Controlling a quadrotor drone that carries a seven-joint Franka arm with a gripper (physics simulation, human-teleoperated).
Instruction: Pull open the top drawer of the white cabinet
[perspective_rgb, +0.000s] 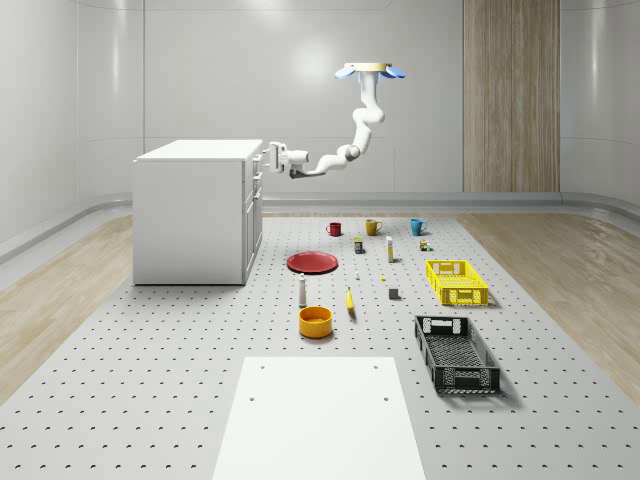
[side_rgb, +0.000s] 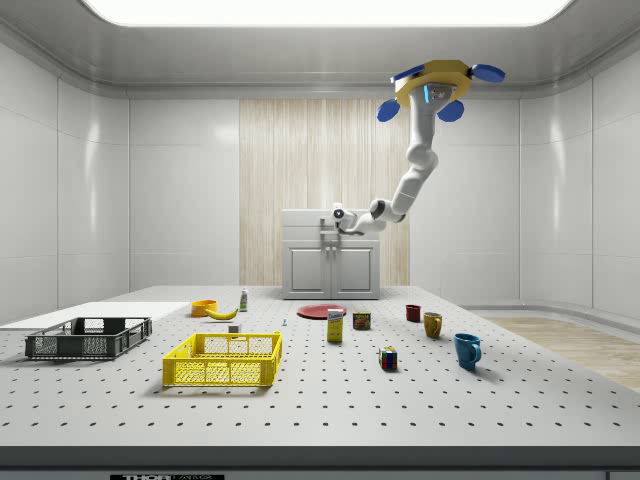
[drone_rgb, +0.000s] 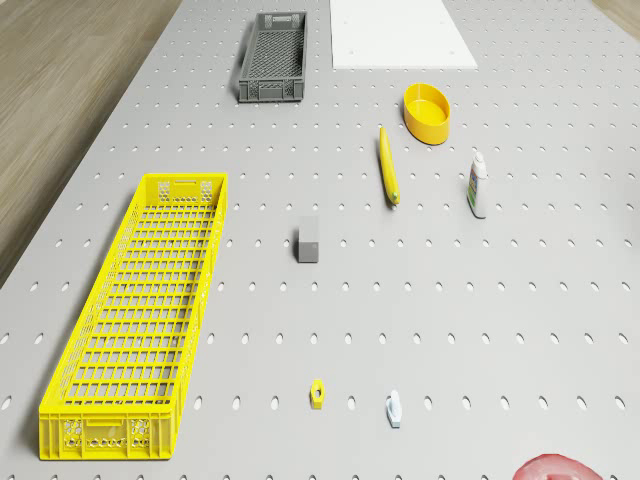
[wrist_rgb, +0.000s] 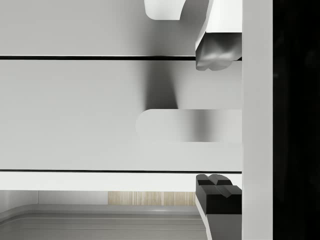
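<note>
The white cabinet (perspective_rgb: 190, 215) stands on the perforated table at the whole-scene view's left, and at the back centre in the side view (side_rgb: 333, 268). The drone (perspective_rgb: 370, 70) hovers high above the table, to the right of the cabinet. Its arm bends down and reaches to the cabinet's front. My gripper (perspective_rgb: 268, 158) is at the top drawer's face (perspective_rgb: 257, 162). In the wrist view my gripper (wrist_rgb: 218, 122) is open, with one fingertip (wrist_rgb: 217, 52) on each side of the drawer handle (wrist_rgb: 185, 125), neither touching it. The drawer front looks flush with the cabinet.
On the table in front of the cabinet lie a red plate (perspective_rgb: 313, 262), three mugs (perspective_rgb: 373, 227), a yellow crate (drone_rgb: 140, 310), a black crate (drone_rgb: 272, 55), a yellow bowl (drone_rgb: 428, 112), a banana (drone_rgb: 388, 165), a bottle (drone_rgb: 479, 185) and a white sheet (perspective_rgb: 320, 420).
</note>
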